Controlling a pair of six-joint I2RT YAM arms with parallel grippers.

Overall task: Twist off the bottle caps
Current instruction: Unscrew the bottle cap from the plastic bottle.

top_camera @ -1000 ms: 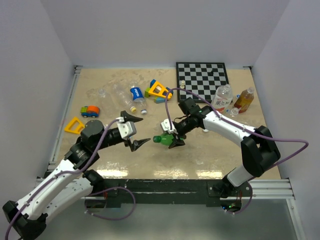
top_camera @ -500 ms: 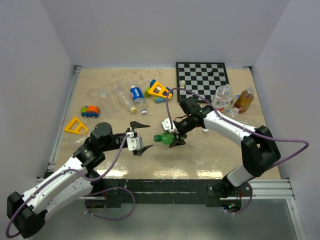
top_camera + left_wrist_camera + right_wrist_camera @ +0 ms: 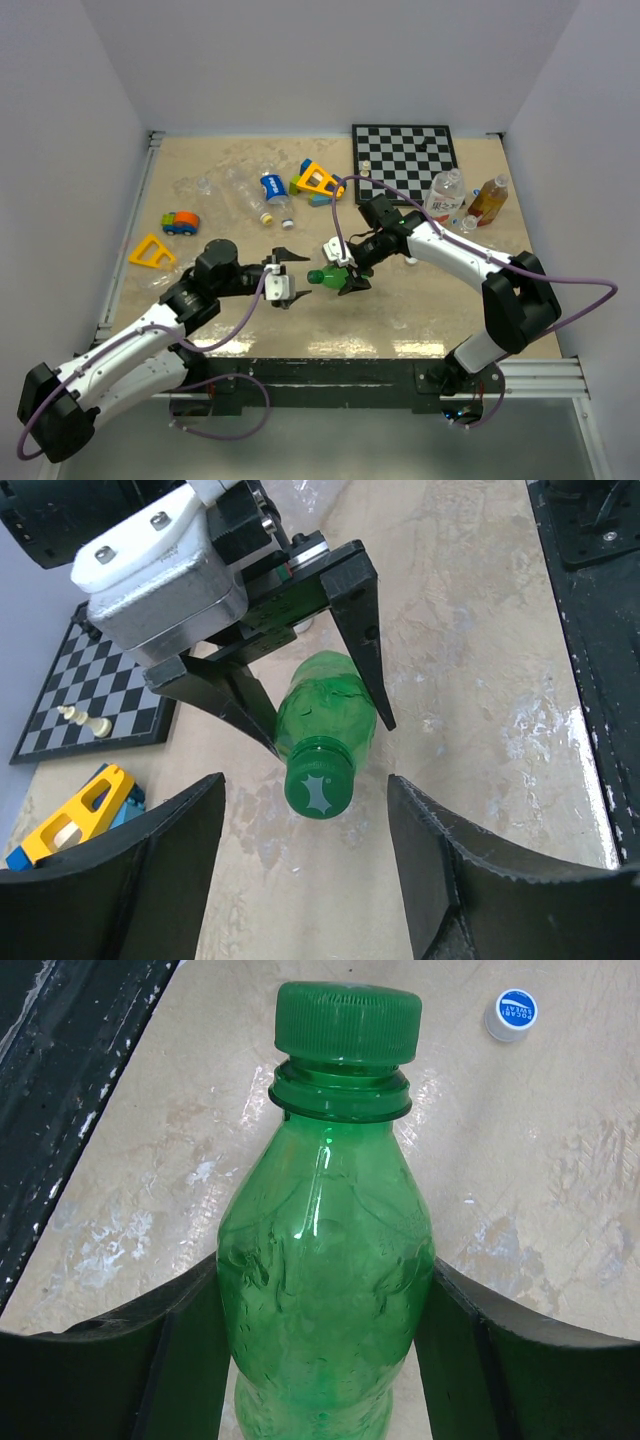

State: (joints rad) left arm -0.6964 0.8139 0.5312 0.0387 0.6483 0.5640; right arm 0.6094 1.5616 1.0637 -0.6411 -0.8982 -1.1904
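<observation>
Right gripper [image 3: 345,276]: clamped on the body of the green bottle [image 3: 330,277], one finger pressed to each side
Green bottle: held on its side near the middle of the table [image 3: 430,295], neck pointing toward the left arm; it looks lifted off the surface, though no view makes that sure
Green cap [image 3: 320,787]: screwed onto the bottle's neck, its top facing the left wrist camera
Left gripper [image 3: 305,792]: jaws apart, a finger on either side of the green cap with a gap on both sides; it grasps nothing
Loose cap [image 3: 511,1013]: white with a blue top, lying on the table beyond the bottle's neck
Other bottles: a blue-labelled clear bottle [image 3: 272,189] lies a little left of centre; a clear bottle [image 3: 445,192] and an amber bottle [image 3: 489,200] stand upright just beside the chessboard [image 3: 405,155]
</observation>
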